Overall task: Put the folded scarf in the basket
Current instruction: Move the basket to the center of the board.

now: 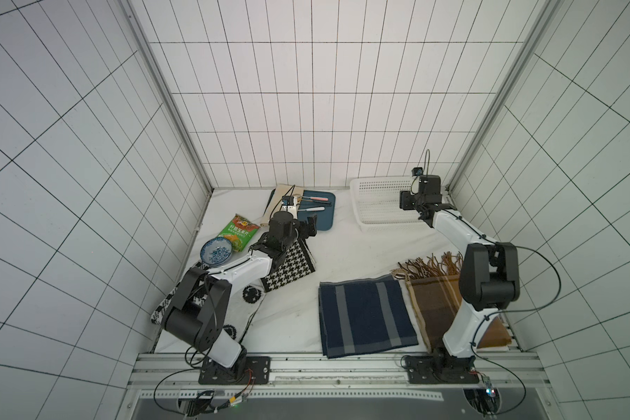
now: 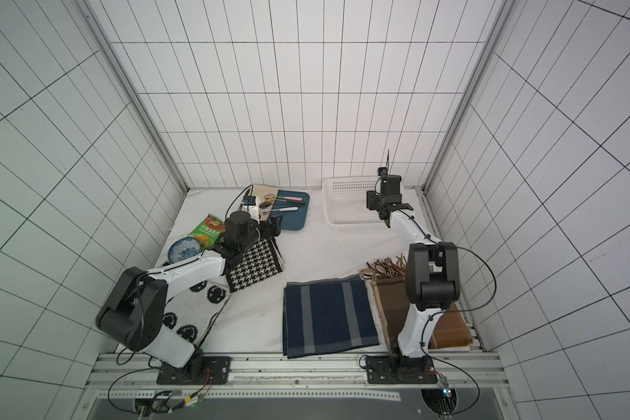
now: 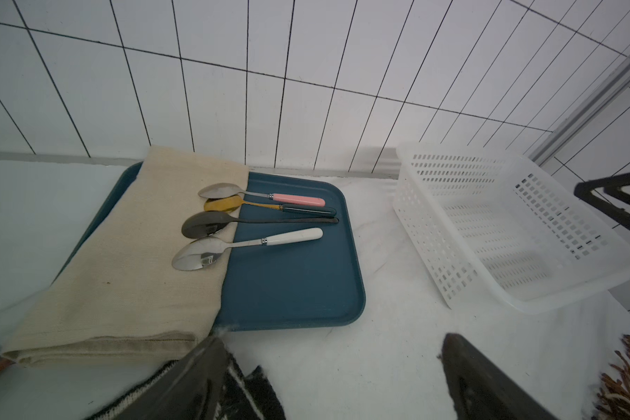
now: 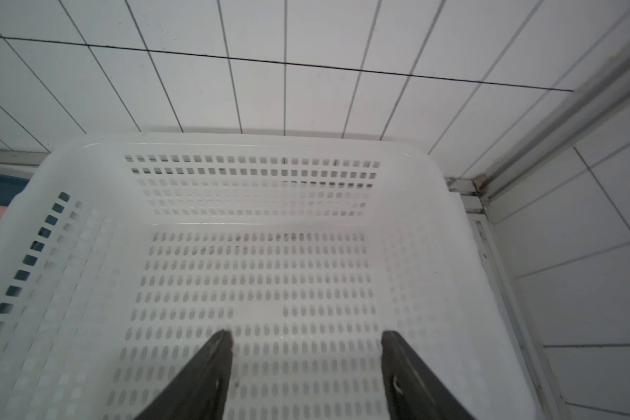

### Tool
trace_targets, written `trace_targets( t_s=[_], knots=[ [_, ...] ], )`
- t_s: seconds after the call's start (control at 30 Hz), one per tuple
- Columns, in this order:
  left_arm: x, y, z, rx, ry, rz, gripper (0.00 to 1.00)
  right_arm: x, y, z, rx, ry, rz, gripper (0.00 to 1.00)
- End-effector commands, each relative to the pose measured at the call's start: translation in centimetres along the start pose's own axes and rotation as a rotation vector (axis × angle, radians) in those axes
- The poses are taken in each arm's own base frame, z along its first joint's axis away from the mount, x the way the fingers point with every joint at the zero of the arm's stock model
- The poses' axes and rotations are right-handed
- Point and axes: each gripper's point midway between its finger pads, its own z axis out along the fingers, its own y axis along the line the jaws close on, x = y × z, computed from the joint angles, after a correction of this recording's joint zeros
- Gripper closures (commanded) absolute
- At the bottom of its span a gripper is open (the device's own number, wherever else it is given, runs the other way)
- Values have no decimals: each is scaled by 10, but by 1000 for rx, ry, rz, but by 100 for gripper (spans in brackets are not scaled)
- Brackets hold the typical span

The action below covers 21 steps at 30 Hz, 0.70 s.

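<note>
Pre-grasp: basket [image 4: 233,140] is sitting empty, no scarf lifted yet.
Right hand [image 4: 306,338] is hovering over the basket floor, jaws partly apart, nothing visible between them. Left hand [image 3: 331,338] is hanging wide open over the houndstooth scarf [image 1: 291,267], likely the target. It's lying folded flat on the counter [image 1: 342,254], well apart from the basket, on the near side of the tray [image 1: 324,222]; it looks like a soft black-and-white knit. Navy scarf [image 1: 366,316] and brown scarf [image 1: 433,302] are also lying folded outside the basket. Next: left hand drops, pinches all layers at one edge, carries it over the rim.
</note>
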Motion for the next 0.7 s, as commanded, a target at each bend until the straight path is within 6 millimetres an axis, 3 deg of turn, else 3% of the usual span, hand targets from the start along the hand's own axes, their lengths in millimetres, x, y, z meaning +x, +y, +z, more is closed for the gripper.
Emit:
trace_targets(
  t_s=[0.0,0.13,0.3,0.47,0.67],
  knots=[
    [-3,-18,5,85,8,-50,4,33,49,18,-77,203,-192,41],
    [0,-28,12,138,27,-79,4,48,92,32,-134,251,-313,46],
    [11,-35,26,173,66,-103,6,63,132,26,-186,302,-447,52],
    [18,-37,32,190,97,-122,7,69,169,8,-306,319,-430,57],
    [30,-45,39,238,153,-165,10,53,204,-23,-443,319,-262,59]
  ],
)
